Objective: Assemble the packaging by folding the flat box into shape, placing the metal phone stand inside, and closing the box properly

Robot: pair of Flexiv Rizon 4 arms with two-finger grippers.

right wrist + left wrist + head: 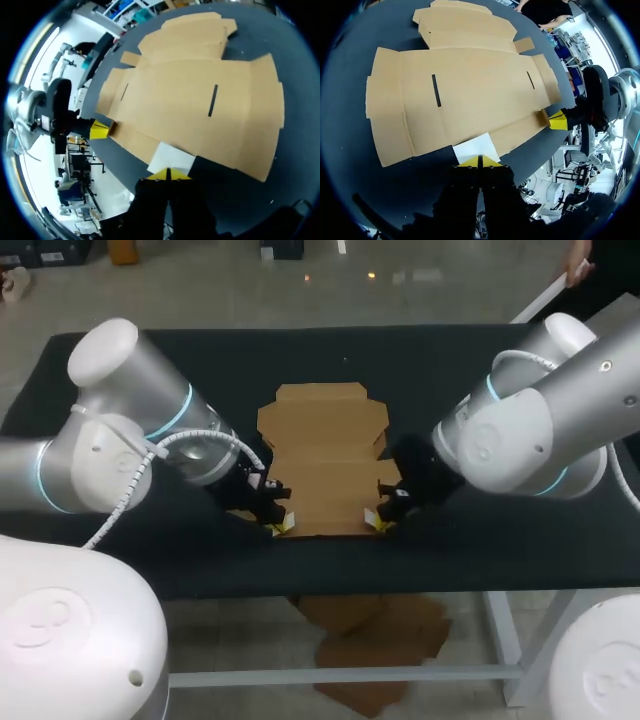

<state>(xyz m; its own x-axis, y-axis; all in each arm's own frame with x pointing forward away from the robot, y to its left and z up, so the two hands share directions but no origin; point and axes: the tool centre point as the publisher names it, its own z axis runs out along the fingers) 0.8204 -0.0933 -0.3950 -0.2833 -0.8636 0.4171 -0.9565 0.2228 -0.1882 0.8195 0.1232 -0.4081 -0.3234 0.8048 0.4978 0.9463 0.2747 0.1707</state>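
- One flat box (pixel 325 465) lies at the middle of the dark tabletop (pixel 480 560). It is plain brown cardboard, fully unfolded, with its narrower stepped flaps at 12 o'clock and its wide panel at 6 o'clock.
- Two thin dark slits (pixel 436 90) cut the wide panel, one towards each side edge, and crease lines run across the sheet.
- Two arms come in. The left arm (pixel 130 430) enters from 9 o'clock and the right arm (pixel 540 410) from 3 o'clock.
- There are two hands. The left hand (pixel 281 526) sits at the box's 7 o'clock corner and the right hand (pixel 376 521) at its 5 o'clock corner.
- On each hand the yellow tips are pressed together.
- There are two white patches (pixel 476 147), one just ahead of each hand at the cardboard's near edge.
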